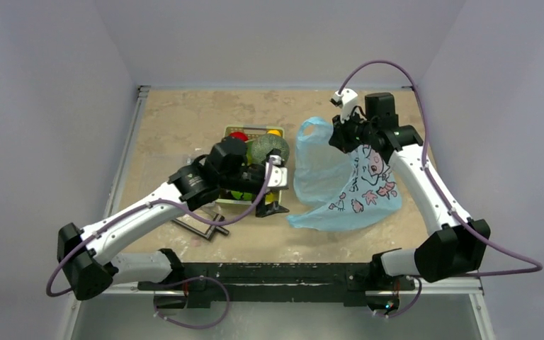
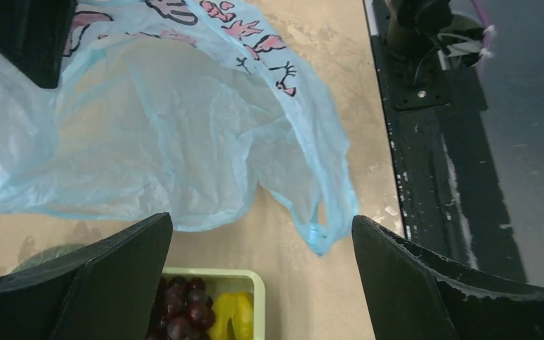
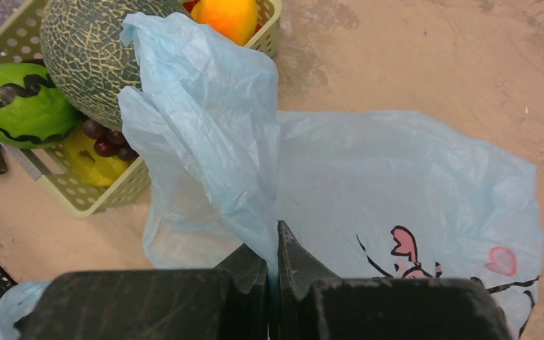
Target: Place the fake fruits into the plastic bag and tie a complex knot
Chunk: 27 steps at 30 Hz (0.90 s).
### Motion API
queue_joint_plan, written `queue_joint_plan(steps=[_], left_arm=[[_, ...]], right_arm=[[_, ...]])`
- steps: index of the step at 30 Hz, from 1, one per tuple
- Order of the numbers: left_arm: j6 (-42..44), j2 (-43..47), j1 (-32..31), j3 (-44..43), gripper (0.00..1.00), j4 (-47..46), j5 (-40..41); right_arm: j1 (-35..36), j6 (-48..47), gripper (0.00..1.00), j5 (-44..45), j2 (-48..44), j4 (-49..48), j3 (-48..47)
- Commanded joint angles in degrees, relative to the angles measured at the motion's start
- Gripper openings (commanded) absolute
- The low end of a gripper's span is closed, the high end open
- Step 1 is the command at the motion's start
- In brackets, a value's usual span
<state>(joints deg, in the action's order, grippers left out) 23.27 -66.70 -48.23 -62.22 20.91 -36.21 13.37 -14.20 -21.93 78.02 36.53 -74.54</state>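
Right fingers (image 3: pixel 288 259) (closed) pinch the plastic bag (image 3: pixel 397 184).

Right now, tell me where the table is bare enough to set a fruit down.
Bare table lies along the far edge behind the basket and bag. Crowded: the gap between basket and bag, where the left hand sits.

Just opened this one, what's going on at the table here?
The right gripper is shut on a fold of the light-blue plastic bag and holds that part raised, while the rest lies on the table. The left gripper hangs open above the green basket, holding nothing. The fake fruits in view, among them the melon, grapes, banana and orange, sit in the basket. None shows in the bag, and no knot is tied.
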Motion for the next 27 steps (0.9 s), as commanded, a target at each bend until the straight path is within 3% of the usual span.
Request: queue_joint_plan(steps=[1, 7, 8, 9, 10, 11, 12, 14, 15, 17, 18, 20, 27], left_arm=[[6.2, -5.5, -5.9, 1.6, 1.0, -11.3, 9.4], [0.0, -12.4, -13.3, 5.0, 1.0, -19.5, 8.3], [-0.8, -13.1, -14.4, 6.5, 0.92, -19.9, 9.0], [-1.7, -13.9, -15.2, 7.3, 0.68, -20.0, 9.5], [-1.7, -14.5, -15.8, 7.4, 0.33, -18.8, 11.4], [-0.2, -13.9, -17.3, 7.8, 0.08, -16.7, 14.3], [2.5, -12.3, -18.8, 9.3, 0.0, -17.0, 17.8], [8.4, -8.1, -20.6, 14.4, 0.0, -23.0, 22.9], [11.1, -7.0, -20.7, 15.3, 0.0, -23.9, 23.6], [14.9, -7.6, -20.7, 13.5, 0.0, -21.3, 24.0], [16.4, -8.3, -20.7, 12.3, 0.0, -18.6, 23.9], [18.8, -9.5, -20.7, 10.9, 0.0, -17.5, 22.7], [22.4, -11.5, -20.8, 9.1, 0.0, -16.3, 22.4]], right_arm=[[-0.2, 4.1, 0.0, -0.8, -2.9, 0.3, -0.1], [-0.2, 7.6, 0.0, 1.8, -3.3, -1.7, 1.1], [-0.3, 8.1, 0.0, 2.3, -3.5, -1.9, 1.1], [-0.4, 7.9, 0.0, 2.7, -3.6, -1.8, 1.0], [-0.6, 7.1, 0.0, 2.8, -3.9, -1.5, 0.9], [-0.9, 6.0, 0.0, 3.0, -4.1, -0.7, 0.9], [-1.3, 4.5, 0.0, 3.3, -4.3, 0.0, 1.0], [-2.1, 0.6, 0.05, 1.2, -3.8, 2.0, 0.8], [-2.2, -1.5, 0.24, -1.1, -3.2, 3.1, 0.4], [-2.0, -7.0, 0.79, -5.1, -0.7, 6.8, -1.5], [-1.6, -9.7, 0.94, -7.2, 1.1, 8.3, -2.9], [-0.5, -12.7, 0.99, -8.5, 5.3, 10.4, -6.9], [3.8, -20.4, 0.99, -5.7, 17.5, 18.2, -17.5]])
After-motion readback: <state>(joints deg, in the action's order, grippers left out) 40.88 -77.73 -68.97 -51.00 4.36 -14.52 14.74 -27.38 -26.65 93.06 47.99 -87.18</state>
